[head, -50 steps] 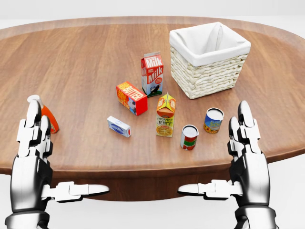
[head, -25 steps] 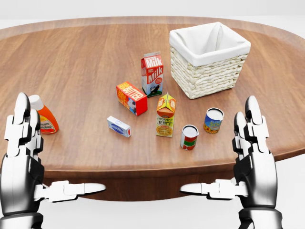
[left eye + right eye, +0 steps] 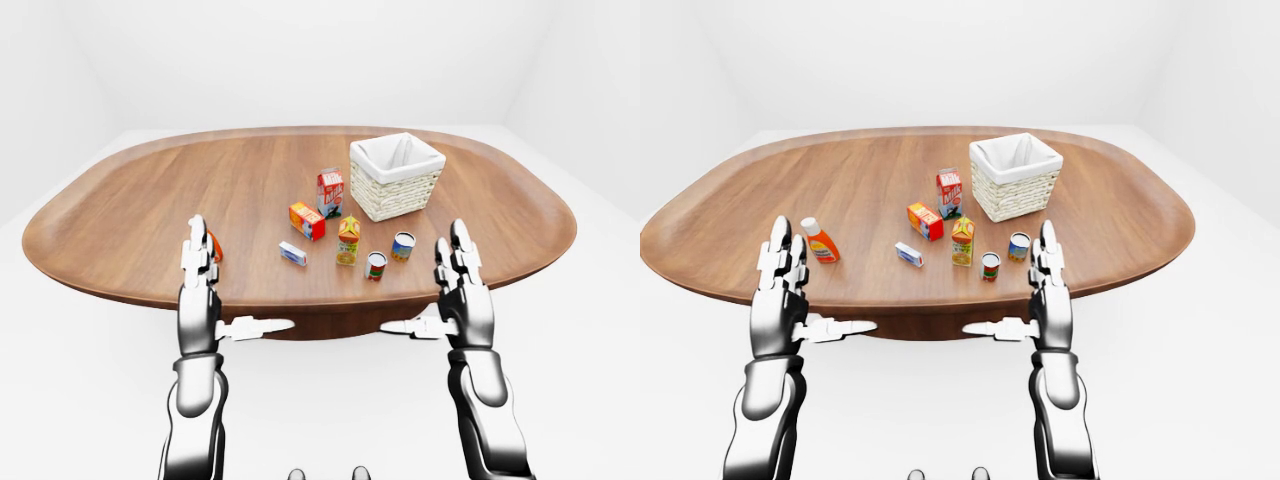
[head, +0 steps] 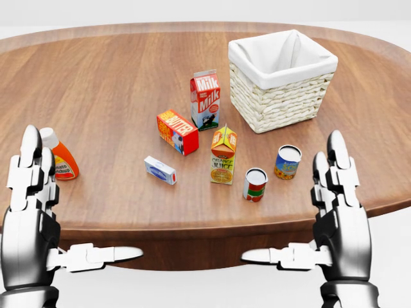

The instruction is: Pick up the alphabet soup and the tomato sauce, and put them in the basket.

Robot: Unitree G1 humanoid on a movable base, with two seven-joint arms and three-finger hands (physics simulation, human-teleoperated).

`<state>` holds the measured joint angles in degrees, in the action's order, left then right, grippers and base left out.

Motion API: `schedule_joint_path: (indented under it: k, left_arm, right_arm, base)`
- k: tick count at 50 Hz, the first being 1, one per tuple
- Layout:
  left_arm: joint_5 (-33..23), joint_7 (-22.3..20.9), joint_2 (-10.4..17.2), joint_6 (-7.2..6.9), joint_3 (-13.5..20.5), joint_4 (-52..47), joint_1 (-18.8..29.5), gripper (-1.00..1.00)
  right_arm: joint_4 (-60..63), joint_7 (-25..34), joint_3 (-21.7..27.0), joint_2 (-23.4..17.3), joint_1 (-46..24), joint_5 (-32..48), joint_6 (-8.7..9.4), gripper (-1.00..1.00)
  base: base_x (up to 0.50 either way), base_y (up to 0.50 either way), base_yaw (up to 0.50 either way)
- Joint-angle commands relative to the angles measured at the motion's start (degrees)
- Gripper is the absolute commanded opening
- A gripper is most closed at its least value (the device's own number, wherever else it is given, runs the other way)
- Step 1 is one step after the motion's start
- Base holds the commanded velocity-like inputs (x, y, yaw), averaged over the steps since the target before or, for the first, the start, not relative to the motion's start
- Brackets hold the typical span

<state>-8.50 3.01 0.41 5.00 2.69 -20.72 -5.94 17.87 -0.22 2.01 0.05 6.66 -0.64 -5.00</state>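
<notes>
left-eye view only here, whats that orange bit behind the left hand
Observer: A bottle, orange with a white cap. In the right-eye view it stands upright on the table, just right of the left hand.
Operator: the two cans look tiny, what colours
Observer: In the head view, the red can has red and green on its label and sits nearer the juice. The blue can has blue and yellow on its label. I cannot read either label.
</notes>
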Motion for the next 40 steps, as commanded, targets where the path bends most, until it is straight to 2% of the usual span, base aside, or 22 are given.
schedule_joint_path:
  k: [1,9,40]
  left_arm:
    - [0.0,-0.1,0.0,0.0,0.0,0.3,0.0,1.0]
    - [-0.1,-0.1,0.0,0.0,-0.1,0.5,0.0,1.0]
    - [0.4,-0.3,0.0,0.0,-0.2,1.0,0.1,1.0]
  right_arm:
    - [-0.4,0.2,-0.2,0.0,0.1,0.2,0.0,1.0]
    - [-0.9,0.4,-0.2,0.0,0.1,0.1,0.0,1.0]
    - [-0.3,0.6,-0.2,0.0,0.3,0.0,0.0,1.0]
  base:
    - [0.0,0.0,0.0]
    - [0.06,0.0,0.0]
    - [0.21,0.0,0.0]
